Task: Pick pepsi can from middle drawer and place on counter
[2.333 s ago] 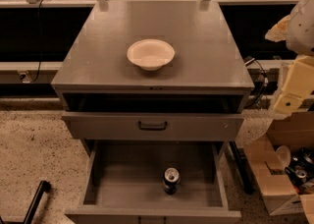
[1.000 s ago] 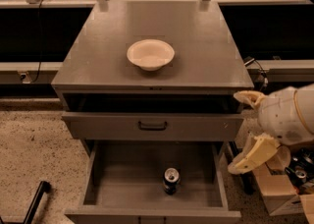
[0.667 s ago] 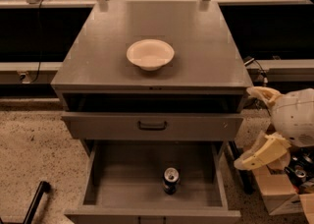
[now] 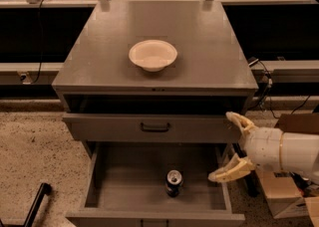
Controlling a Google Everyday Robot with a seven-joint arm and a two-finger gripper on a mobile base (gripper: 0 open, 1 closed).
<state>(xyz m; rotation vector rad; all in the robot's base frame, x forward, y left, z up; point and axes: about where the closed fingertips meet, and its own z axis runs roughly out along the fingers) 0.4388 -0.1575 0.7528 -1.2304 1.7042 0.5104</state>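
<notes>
The pepsi can [image 4: 174, 182] stands upright on the floor of the open middle drawer [image 4: 124, 176], near its front middle. The counter [image 4: 199, 47] is the flat grey cabinet top above, with a white bowl [image 4: 153, 55] on it. My gripper [image 4: 230, 146] comes in from the right at the drawer's right wall, its two pale fingers spread wide apart and empty. It is to the right of the can and apart from it.
A drawer front with a dark handle [image 4: 155, 127] sits slightly pulled out above the open drawer. Cardboard boxes [image 4: 284, 191] stand on the floor at the right. A black bar [image 4: 35, 206] lies at the lower left. Cables hang at the right of the cabinet.
My gripper has come down from the upper right and moved left towards the drawer's right wall, with its fingers now pointing left. The can and bowl have not moved.
</notes>
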